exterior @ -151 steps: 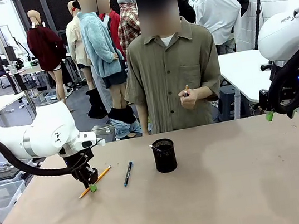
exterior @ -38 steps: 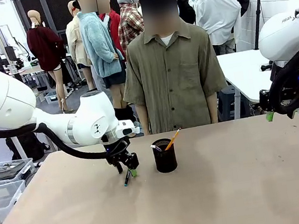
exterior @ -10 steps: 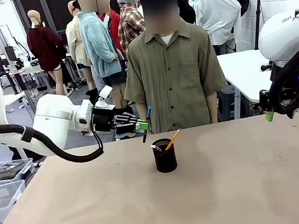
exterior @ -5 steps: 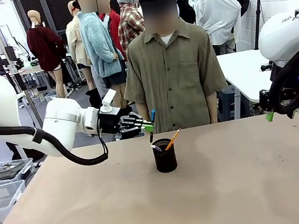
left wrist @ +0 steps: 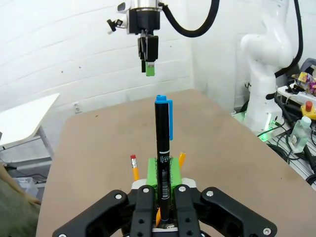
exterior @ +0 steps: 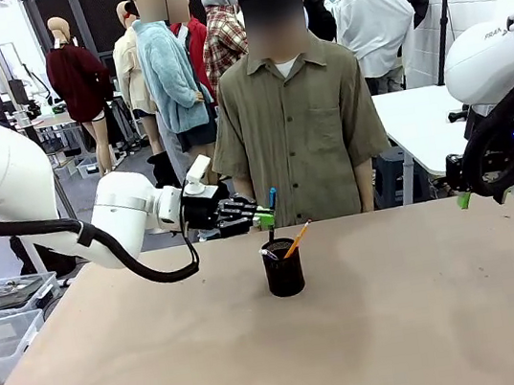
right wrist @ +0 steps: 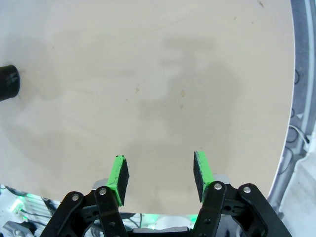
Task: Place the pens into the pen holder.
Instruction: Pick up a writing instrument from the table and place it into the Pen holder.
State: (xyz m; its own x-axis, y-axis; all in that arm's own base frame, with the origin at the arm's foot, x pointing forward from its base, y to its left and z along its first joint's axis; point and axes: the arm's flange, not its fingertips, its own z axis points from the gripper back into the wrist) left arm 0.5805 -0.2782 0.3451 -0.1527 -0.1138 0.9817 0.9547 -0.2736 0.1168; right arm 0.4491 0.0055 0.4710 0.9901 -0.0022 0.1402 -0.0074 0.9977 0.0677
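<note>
Two pens already standing in the pen holder (exterior: 283, 267): the yellow-orange pencil (exterior: 295, 239) leaning out to the right, and a thin silvery-white one (exterior: 266, 253) at the left rim. Third and last, the dark pen with the blue cap (exterior: 271, 212), pinched upright in the left pincer (exterior: 265, 217), now directly over the mouth of the holder, tip just above the rim or barely inside; hard to tell which from the front. In the left wrist view, same dark pen (left wrist: 162, 148) clamped between the green pads (left wrist: 150, 178), blue clip end pointing away, pencil eraser end (left wrist: 134, 167) showing behind.

Compared with half a second ago: carried a little further right, from just left of the holder to above it. Compared with one second ago: shifted right and lowered toward the cup. Nearly four seconds back, that pen lying on the surface (exterior: 403, 326) under the pincer; fifteen seconds back, pencil and pen both lying flat on the left. So, most likely only the lowering and release left before the task is done.

Right pincer (right wrist: 159, 175) spread wide, holding nothing, parked high off to the right, unchanged throughout. Person (exterior: 298, 128) standing behind the far edge, hands out of sight.
</note>
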